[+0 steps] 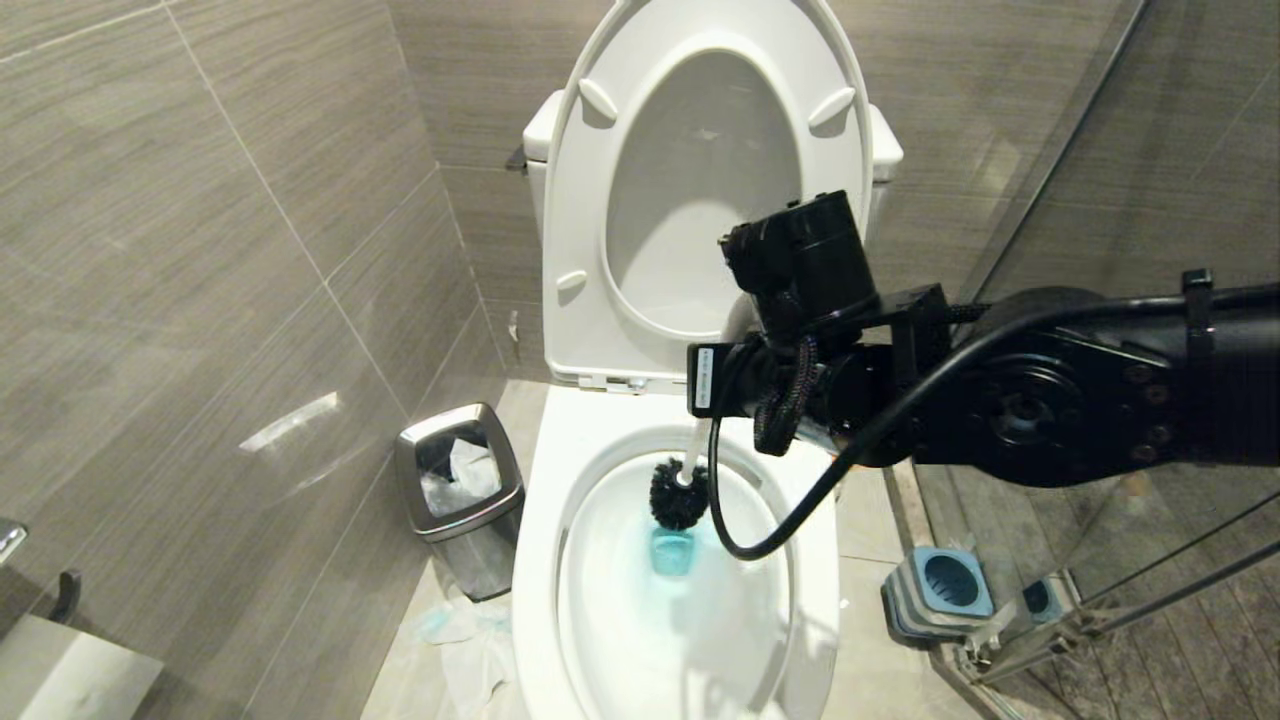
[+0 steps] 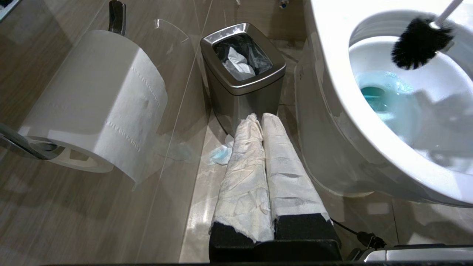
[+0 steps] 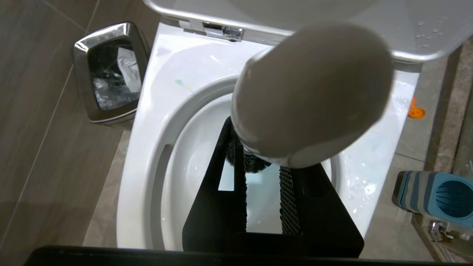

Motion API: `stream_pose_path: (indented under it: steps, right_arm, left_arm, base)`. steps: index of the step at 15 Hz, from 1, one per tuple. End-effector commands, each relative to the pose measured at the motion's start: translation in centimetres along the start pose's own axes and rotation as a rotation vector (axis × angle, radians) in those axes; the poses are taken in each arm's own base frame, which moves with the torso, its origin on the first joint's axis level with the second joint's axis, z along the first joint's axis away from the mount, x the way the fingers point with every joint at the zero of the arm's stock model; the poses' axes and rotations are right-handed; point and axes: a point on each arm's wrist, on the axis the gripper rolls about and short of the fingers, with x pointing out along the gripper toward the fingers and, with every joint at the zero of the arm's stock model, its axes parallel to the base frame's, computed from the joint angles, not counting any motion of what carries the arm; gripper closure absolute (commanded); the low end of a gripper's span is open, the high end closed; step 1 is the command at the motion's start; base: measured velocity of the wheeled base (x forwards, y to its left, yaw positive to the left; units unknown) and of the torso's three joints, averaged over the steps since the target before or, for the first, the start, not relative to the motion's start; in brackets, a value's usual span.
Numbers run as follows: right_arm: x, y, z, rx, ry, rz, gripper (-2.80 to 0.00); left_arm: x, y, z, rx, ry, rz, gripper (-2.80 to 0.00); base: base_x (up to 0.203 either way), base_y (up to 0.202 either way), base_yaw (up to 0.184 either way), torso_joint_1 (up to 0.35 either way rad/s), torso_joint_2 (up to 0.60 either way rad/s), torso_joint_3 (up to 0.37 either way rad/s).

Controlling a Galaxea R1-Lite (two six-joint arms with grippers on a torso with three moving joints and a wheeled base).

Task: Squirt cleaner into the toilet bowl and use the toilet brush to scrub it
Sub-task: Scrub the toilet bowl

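Right gripper (image 3: 264,207) up close, clamped on the slim white plastic toilet brush (image 1: 680,493), black bristles just below it inside the glossy white ceramic toilet bowl (image 1: 545,520), above blue water. Grey-brown wall tiles around, steel waste bin (image 1: 462,497) off to its side.

Even, fairly bright indoor light. Glare streaks the tiled wall (image 1: 290,425) and gleams on the bowl (image 1: 540,560). In the right wrist view the brush (image 3: 310,92) knob looms large and blurred.
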Motion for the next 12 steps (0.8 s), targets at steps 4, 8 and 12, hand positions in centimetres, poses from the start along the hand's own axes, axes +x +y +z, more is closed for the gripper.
stream_pose_path:
  steps: [4, 8, 12]
  right_arm:
    - [4.9, 1.3, -1.3, -0.007, 0.018, -0.032, 0.0]
    - [7.5, 1.9, -1.4, 0.002, 0.006, -0.045, 0.0]
    - [9.3, 2.8, -1.7, 0.007, -0.021, -0.062, 0.0]
  left_arm:
    - [0.0, 0.0, 0.0, 0.0, 0.0, 0.0, 0.0]
    - [0.0, 0.0, 0.0, 0.0, 0.0, 0.0, 0.0]
    - [0.0, 0.0, 0.0, 0.0, 0.0, 0.0, 0.0]
  base:
    - [0.0, 0.0, 0.0, 0.0, 0.0, 0.0]
    - [0.0, 0.0, 0.0, 0.0, 0.0, 0.0]
    - [0.0, 0.0, 0.0, 0.0, 0.0, 0.0]
